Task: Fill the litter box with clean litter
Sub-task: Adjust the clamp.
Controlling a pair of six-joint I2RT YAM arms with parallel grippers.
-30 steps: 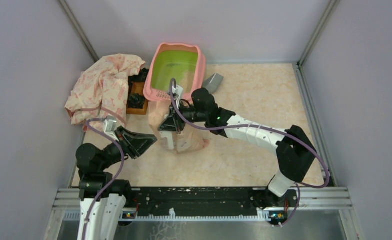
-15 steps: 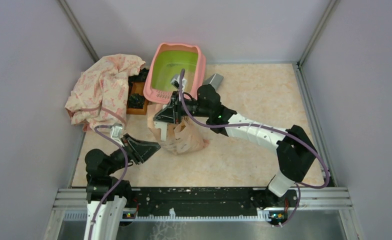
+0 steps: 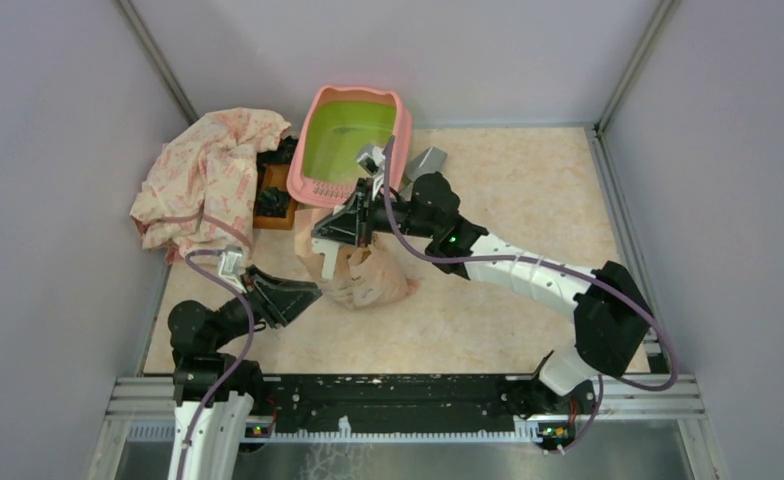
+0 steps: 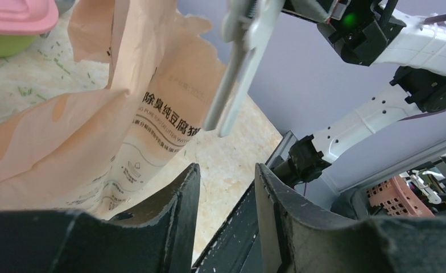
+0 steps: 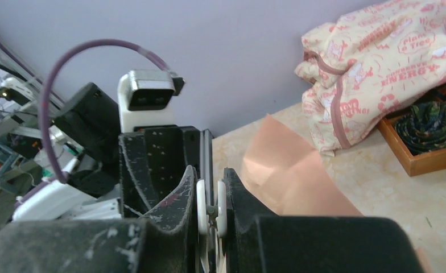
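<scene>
Litter box [image 3: 318,188], pink-rimmed lime-green plastic tray, looks unfilled; peach bag [image 3: 378,280] unpoured; my right gripper [image 5: 210,207] pinches a white clip [image 4: 240,74], left gripper [image 4: 223,193] spread, empty.

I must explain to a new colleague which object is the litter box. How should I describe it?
Look at the far edge of the table, left of centre, near the back wall. The litter box stands there, right of a crumpled patterned cloth. Unlike the small brown wooden tray between them, it is large, with a pink rim and lime-green inside.
</scene>
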